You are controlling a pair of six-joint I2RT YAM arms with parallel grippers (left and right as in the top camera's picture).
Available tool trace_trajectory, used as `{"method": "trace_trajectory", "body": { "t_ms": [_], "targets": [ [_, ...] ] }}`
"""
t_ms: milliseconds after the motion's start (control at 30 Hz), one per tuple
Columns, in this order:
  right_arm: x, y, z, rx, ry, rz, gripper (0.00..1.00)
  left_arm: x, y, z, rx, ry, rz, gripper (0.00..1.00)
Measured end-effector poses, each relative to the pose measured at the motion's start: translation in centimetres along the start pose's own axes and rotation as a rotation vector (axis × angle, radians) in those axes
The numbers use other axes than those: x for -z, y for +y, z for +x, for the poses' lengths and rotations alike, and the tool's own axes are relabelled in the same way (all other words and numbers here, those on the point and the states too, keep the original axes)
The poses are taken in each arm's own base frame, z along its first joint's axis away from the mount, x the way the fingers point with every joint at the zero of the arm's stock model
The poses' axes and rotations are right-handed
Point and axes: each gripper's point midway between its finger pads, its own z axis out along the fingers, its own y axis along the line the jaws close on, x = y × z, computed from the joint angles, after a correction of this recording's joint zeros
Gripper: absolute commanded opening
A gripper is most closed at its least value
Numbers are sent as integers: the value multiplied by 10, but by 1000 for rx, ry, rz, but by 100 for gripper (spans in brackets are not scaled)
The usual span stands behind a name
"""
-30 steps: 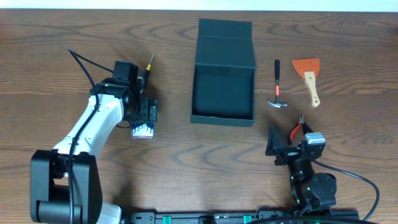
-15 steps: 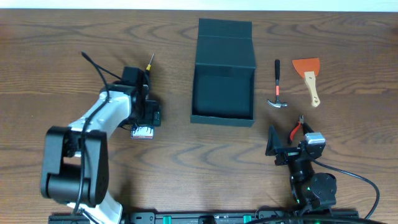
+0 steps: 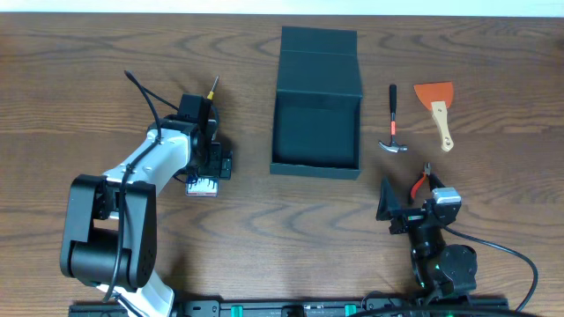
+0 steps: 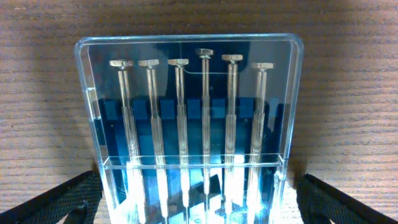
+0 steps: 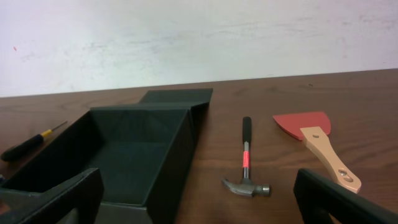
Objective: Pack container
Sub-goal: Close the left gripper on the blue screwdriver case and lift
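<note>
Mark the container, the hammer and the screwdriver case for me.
container (image 3: pixel 315 132), overhead view, on its bare inside floor.
hammer (image 3: pixel 392 114), overhead view, on the red part of the handle.
screwdriver case (image 4: pixel 193 93), left wrist view, on the clear lid.

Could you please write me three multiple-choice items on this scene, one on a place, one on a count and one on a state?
1. Where does the hammer lie?
A. Between the container and the scraper
B. Inside the container
C. Left of the container

2. How many screwdrivers are in the clear case?
A. Four
B. Six
C. Eight

3. What state is the container in?
A. Shut
B. Open, with tools inside
C. Open and empty

Answers:
1 A: the overhead view shows the hammer on the table between the two.
2 B: the left wrist view shows six shafts side by side.
3 C: both the overhead and right wrist views show it open with a bare floor.
</note>
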Motion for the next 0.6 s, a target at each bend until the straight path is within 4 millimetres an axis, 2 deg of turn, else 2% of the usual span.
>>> {"method": "trace_trajectory", "body": {
  "t_ms": [200,433,600],
  "targets": [
    [0,0,0,0,0,0,99,0,0,1,-6,4,0,100],
    [0,0,0,0,0,0,99,0,0,3,-4,12,-2,82],
    [0,0,0,0,0,0,99,0,0,3,-6,12,-2,80]
  ]
}}
